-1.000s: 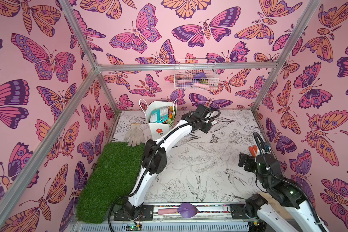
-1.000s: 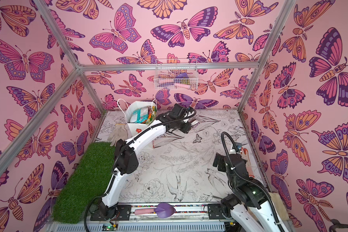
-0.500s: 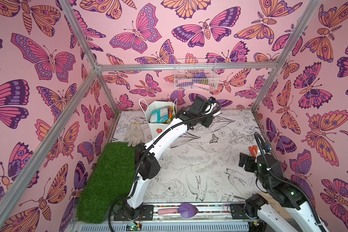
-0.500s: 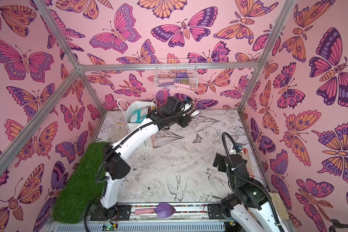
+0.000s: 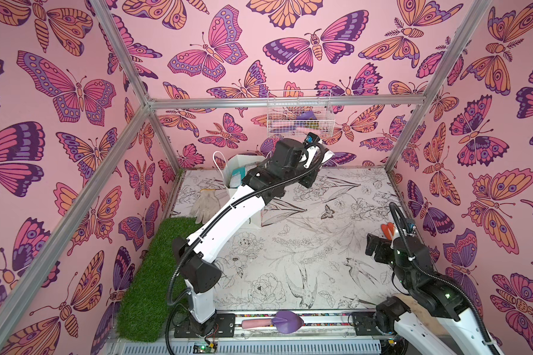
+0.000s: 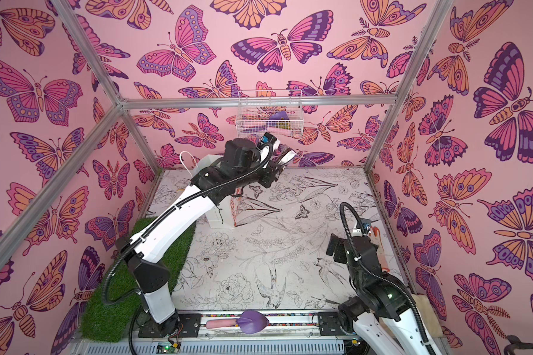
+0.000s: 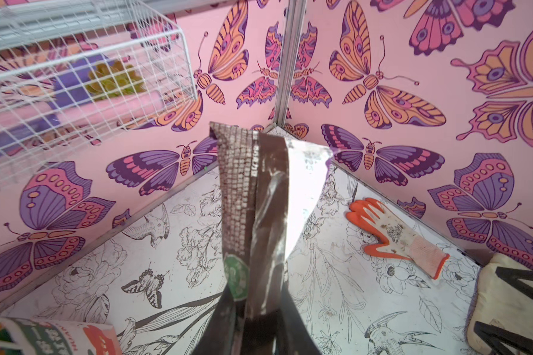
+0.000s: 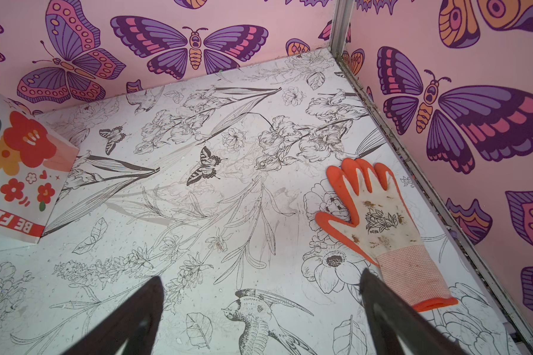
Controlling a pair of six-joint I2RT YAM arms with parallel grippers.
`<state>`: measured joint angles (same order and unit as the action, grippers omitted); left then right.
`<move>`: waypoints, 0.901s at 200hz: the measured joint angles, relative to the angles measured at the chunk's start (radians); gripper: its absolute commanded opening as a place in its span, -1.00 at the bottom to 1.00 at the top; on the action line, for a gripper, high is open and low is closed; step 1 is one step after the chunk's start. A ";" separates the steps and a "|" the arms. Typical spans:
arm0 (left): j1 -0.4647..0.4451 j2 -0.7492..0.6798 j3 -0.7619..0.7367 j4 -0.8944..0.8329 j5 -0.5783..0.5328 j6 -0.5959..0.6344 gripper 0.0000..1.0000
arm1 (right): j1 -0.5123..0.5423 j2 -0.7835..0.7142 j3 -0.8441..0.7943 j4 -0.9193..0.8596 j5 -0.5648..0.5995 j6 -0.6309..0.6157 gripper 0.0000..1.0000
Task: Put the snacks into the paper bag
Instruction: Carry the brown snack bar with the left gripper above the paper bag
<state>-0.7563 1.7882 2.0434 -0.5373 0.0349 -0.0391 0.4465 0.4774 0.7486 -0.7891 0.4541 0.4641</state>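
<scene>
The left gripper (image 7: 253,325) has been climbing from near the table (image 5: 290,246) and is now pinching one end of the long, dark brown crinkly plastic snack packet (image 7: 253,196) high in the air, just right of the tall white flower-printed paper bag (image 5: 240,158) in both top views — lifted, not yet over the mouth. The packet is standing stiff, glossy, silver-backed. The right gripper (image 8: 260,276) is hanging wide apart, empty.

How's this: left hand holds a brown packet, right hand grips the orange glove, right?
No. The right hand is open and empty; the right wrist view shows the orange glove lying flat, ungripped. The left hand does hold the brown packet.
</scene>
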 measured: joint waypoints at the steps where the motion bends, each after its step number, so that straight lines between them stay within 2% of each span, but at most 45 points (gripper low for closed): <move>1: 0.001 -0.002 -0.003 0.002 0.000 0.000 -0.58 | 0.000 0.000 0.000 0.000 0.000 0.000 0.99; 76: 0.191 -0.233 -0.310 0.198 0.045 -0.182 -0.58 | 0.000 0.000 0.000 0.000 -0.003 0.000 0.99; 180: 0.365 -0.410 -0.539 0.305 0.081 -0.330 -0.58 | 0.000 0.007 0.000 0.000 -0.003 0.000 0.99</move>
<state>-0.3908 1.3785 1.5043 -0.2321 0.1162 -0.3691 0.4465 0.4843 0.7486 -0.7887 0.4511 0.4641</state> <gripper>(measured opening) 0.209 0.992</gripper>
